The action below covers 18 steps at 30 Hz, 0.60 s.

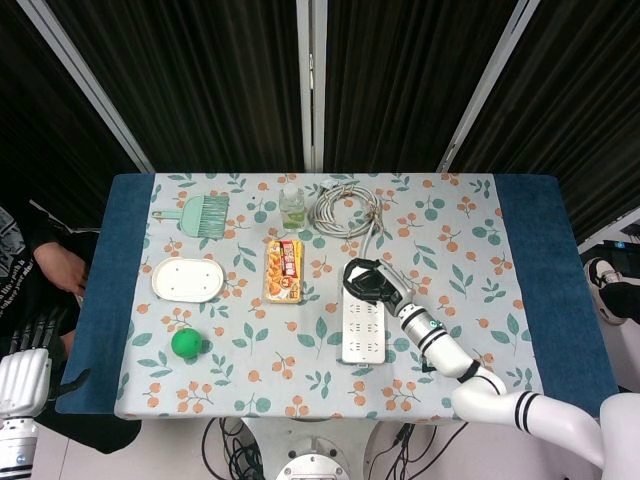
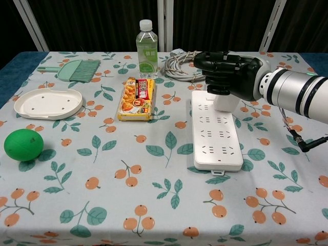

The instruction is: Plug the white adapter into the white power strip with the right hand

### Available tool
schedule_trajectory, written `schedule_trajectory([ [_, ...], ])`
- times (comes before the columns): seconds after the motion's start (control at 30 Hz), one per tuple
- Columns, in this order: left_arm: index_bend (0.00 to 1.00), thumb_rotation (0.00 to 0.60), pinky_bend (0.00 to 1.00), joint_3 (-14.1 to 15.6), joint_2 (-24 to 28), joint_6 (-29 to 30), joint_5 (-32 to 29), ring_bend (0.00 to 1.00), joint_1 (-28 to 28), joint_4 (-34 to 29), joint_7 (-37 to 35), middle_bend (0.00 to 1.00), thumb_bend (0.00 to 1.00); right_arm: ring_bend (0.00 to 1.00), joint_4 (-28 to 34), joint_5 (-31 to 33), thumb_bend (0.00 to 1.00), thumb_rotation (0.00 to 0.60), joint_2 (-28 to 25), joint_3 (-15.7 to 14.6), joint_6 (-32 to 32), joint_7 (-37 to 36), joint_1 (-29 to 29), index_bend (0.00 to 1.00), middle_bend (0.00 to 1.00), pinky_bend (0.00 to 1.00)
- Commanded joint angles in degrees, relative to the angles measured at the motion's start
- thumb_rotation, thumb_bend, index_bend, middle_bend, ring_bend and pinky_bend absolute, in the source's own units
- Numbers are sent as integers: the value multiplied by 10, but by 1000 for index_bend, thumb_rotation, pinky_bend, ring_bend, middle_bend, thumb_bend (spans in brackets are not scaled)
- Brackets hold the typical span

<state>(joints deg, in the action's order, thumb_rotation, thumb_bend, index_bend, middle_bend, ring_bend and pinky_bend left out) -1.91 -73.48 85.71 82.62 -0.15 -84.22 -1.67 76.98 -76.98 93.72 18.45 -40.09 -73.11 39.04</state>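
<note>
One right hand (image 2: 228,74) curls its fingers (image 2: 212,64) over the white adapter (image 2: 225,102); grip unclear.

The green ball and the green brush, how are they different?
The ball is round and bright green; the brush is flat, pale green, with a handle and bristles. The ball sits near the front left edge of the table, while the brush lies at the far left, close to the back. The ball could roll; the brush lies flat. Both are green, on the left side, and no hand is touching them.
</note>
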Motion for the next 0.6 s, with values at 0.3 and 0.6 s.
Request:
schedule_trajectory([
  [0.3, 44, 600, 0, 0, 0, 0, 0, 0, 1, 1, -3, 0, 144, 969, -14, -1, 854, 600, 13, -5, -1, -4, 12, 1000, 967, 953],
  [0.6, 44, 600, 0, 1, -3, 0, 0, 0, 2, 9, -12, 0, 144, 969, -18, 3, 854, 600, 23, -13, 1, 10, 19, 1000, 967, 953],
])
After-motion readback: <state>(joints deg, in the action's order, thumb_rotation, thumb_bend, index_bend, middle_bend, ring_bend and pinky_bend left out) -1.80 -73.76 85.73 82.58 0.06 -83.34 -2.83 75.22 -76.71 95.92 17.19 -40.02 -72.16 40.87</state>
